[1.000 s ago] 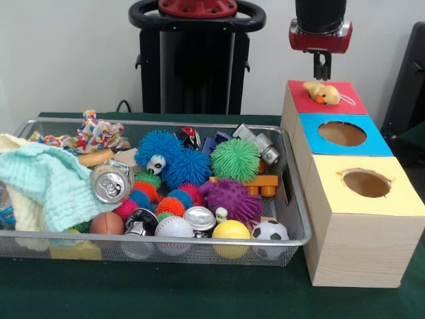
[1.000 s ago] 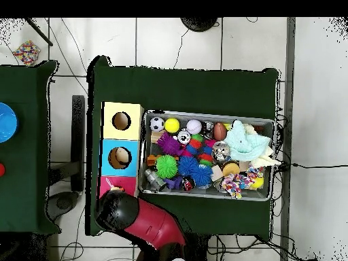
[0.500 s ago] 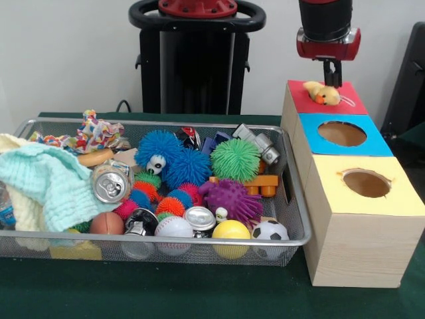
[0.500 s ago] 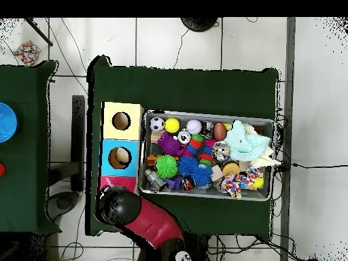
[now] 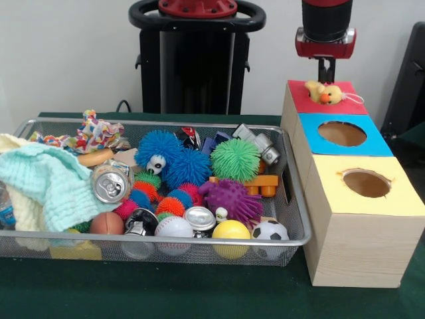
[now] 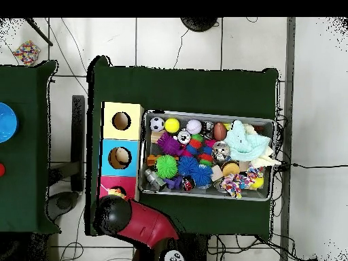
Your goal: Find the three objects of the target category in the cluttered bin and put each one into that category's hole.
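Yellow plush duck point(image 5: 323, 92) sits on red box top point(image 5: 345, 101), seemingly not dropped in; gripper point(image 5: 326, 68) above, narrow, empty.

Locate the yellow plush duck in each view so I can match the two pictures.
Front view: the yellow plush duck lies on the red box top, upper right, just below the gripper.
Overhead view: only a yellow bit shows at lower left on the red top, by the arm.
Shared landmark: the blue box top adjoining the red one.
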`<state>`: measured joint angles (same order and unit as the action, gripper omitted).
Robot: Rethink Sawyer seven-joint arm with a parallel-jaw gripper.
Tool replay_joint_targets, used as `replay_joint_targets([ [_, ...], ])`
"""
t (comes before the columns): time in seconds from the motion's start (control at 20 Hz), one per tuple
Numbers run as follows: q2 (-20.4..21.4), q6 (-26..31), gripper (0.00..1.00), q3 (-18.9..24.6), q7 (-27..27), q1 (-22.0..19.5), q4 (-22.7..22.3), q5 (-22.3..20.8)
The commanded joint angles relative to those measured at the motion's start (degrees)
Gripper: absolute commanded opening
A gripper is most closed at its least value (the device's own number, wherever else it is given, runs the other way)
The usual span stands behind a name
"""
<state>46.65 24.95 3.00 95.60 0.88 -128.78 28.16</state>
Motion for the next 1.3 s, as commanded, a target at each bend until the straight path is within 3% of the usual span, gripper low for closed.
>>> replay_joint_targets([
  [0.05,-2.5,4.2,0.00,-1.1,10.4,-0.1,3.2,-2.4],
  [0.45,-3.5,-3.8,0.00,3.1,8.6,-2.8,0.5,-0.6],
  [0.75,-3.4,-5.6,0.00,4.0,8.9,-3.0,1.0,-0.4],
  [1.0,-2.8,-5.8,0.00,1.3,10.3,-0.6,2.6,-2.0],
  [1.3,-3.0,-9.9,0.00,3.8,10.0,-2.2,0.9,-1.2],
])
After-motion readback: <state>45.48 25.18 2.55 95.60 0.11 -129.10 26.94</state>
